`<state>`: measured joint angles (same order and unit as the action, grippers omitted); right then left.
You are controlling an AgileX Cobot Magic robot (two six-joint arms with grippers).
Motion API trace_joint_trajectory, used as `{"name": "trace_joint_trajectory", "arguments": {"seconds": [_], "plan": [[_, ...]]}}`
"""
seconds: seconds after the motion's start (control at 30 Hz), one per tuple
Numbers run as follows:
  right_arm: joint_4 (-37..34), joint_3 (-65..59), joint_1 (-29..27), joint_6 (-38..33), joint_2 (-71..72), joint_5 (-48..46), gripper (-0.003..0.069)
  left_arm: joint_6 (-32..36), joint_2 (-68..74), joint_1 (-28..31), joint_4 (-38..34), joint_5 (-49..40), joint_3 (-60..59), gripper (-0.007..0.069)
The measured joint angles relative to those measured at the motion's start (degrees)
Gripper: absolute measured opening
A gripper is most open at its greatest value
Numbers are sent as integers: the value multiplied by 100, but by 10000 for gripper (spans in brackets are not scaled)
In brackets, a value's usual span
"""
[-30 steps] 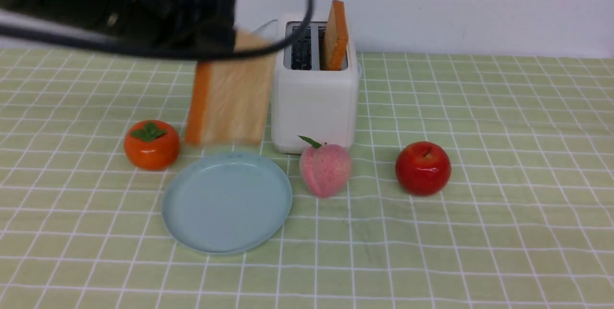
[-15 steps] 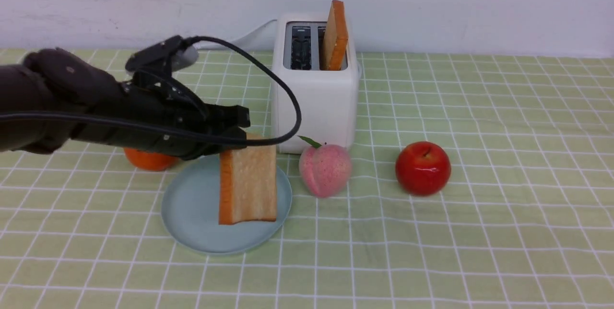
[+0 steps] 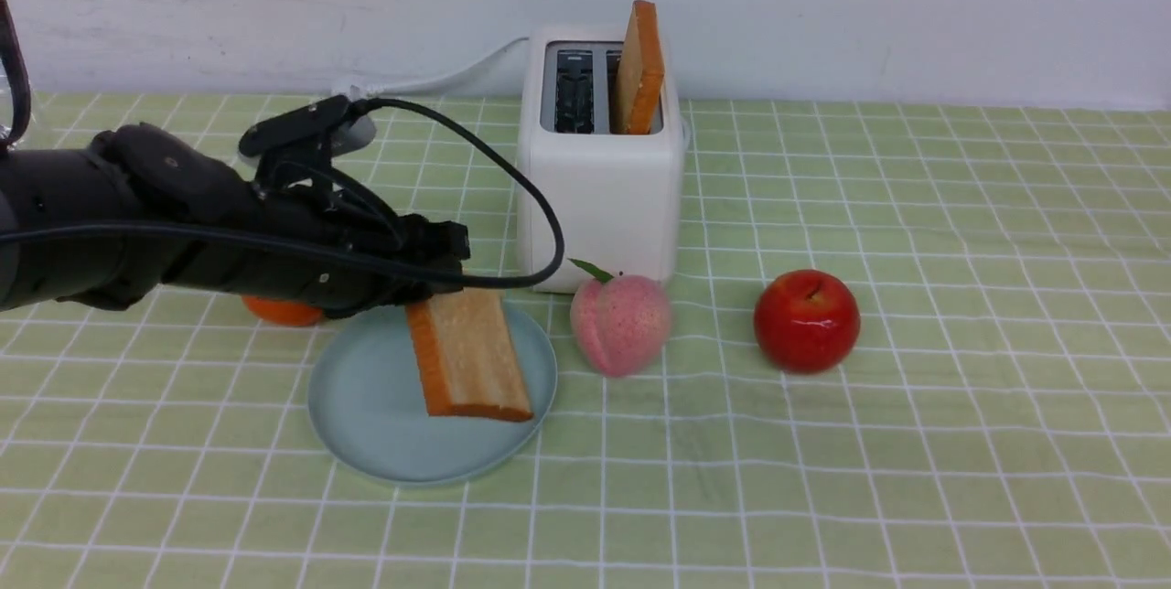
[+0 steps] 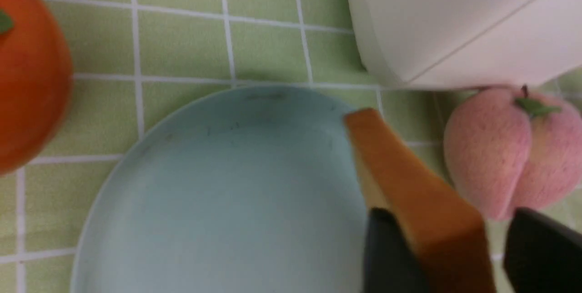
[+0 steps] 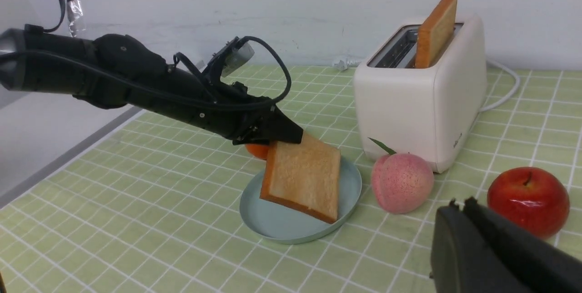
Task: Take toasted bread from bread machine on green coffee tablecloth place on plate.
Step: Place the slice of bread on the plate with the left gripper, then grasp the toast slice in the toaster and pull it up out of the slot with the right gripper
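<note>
On round plate [image 3: 366, 406]: square grainy toast [image 3: 468, 353] tilted | left hand [image 3: 450, 264] parted astride | right hand [image 5: 460, 206] closed

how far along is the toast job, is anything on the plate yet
Done: one slice of toasted bread sits tilted on the plate, lower edge down. In hand: the left gripper is at its raised edge with jaws parted, so it looks released but not lying flat. Left: the second slice stands in the bread machine; the right gripper is shut and empty.
</note>
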<state>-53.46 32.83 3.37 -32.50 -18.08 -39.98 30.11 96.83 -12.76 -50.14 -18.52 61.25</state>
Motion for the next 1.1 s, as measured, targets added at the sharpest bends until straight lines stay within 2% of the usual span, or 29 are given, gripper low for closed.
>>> {"name": "trace_joint_trajectory", "arguments": {"seconds": [0.13, 0.2, 0.33, 0.43, 0.5, 0.53, 0.63, 0.7, 0.77, 0.8, 1.0, 1.1], "plan": [[-15, 0, 0, 0, 0, 0, 12, -248, -21, 23, 554, -104, 0, 529], [-15, 0, 0, 0, 0, -7, 14, -522, -58, 98, 864, -203, 0, 565], [-15, 0, 0, 0, 0, -74, 15, -1323, -190, 396, 1590, -570, 0, 587], [-15, 0, 0, 0, 0, -124, 17, -1964, -333, 606, 2151, -1086, 0, 566], [-15, 0, 0, -24, -7, -129, 18, -2316, -456, 651, 2449, -1425, 0, 538], [-15, 5, 0, -66, -64, -129, 18, -2637, -643, 668, 2718, -1748, 0, 476], [-15, 11, 0, -108, -283, -161, 20, -2873, -1061, 668, 2856, -2145, -5, 325], [-15, 11, 0, -140, -525, -174, 20, -2918, -1411, 668, 2840, -2266, -6, 204], [-15, 53, 0, -160, -973, -192, 20, -2805, -2037, 656, 2788, -2315, -11, 30], [-15, 113, 0, -195, -1222, -220, 20, -2707, -2329, 621, 2768, -2296, -37, -7], [-15, 854, 0, -389, -2789, -547, 17, -2209, -4008, 188, 2481, -1792, -717, -13], [-99, 1667, 125, -427, -4051, -758, 1, -1965, -5382, -191, 2312, -1245, -1695, -13]]}}
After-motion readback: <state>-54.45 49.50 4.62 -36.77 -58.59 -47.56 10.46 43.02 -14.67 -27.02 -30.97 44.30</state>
